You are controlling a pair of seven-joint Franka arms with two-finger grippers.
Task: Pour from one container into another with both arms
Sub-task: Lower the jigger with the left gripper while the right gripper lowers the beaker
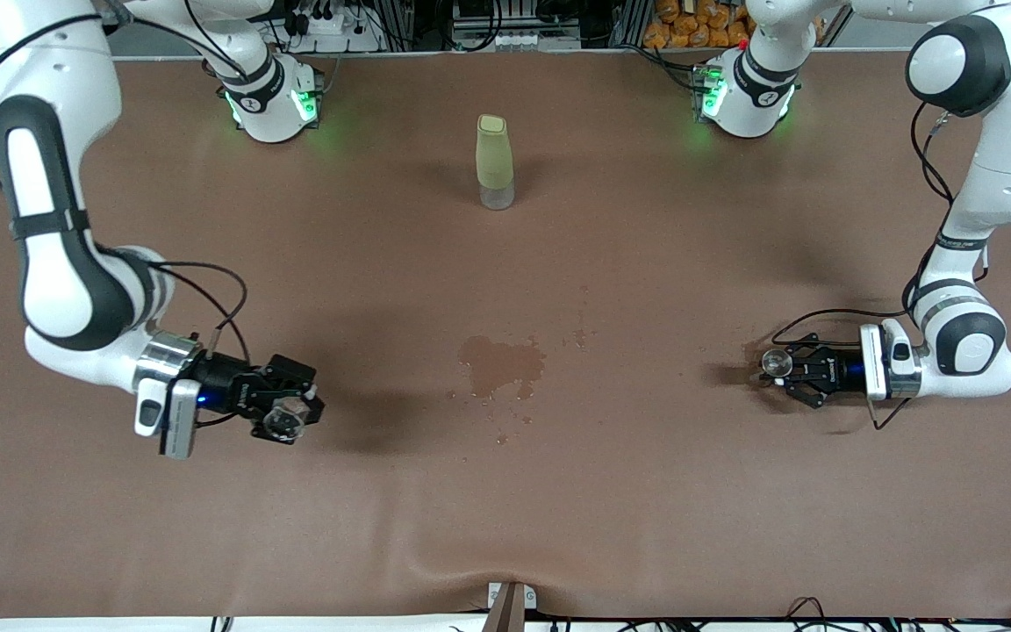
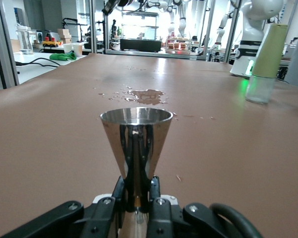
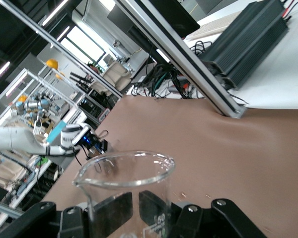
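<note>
Silvery metal shows between the fingers of the left gripper (image 1: pixel 785 367): the jigger (image 1: pixel 774 361) stands upright there, pinched at its narrow waist with the jaws closed on it, its round rim facing up, low over the table (image 1: pixel 505 491) toward the left arm's end; whether its foot touches the cloth cannot be told. In the left wrist view the jigger (image 2: pixel 136 144) rises straight from between the fingers (image 2: pixel 156 198). The right gripper (image 1: pixel 288 411) is closed on the glass (image 1: pixel 283 420), held tilted above the table at the right arm's end; in the right wrist view the glass (image 3: pixel 124 186) sits between the black fingers (image 3: pixel 114 210), its rim with a small pouring lip, and the left gripper (image 3: pixel 92 141) appears small in the distance. The two vessels are well apart. On the brown cloth between them lies a wet patch (image 1: pixel 502 365) with scattered drops around it. The bottle (image 1: pixel 495 162) stands upright, farther from the front camera than the patch, between the two arm bases.
</note>
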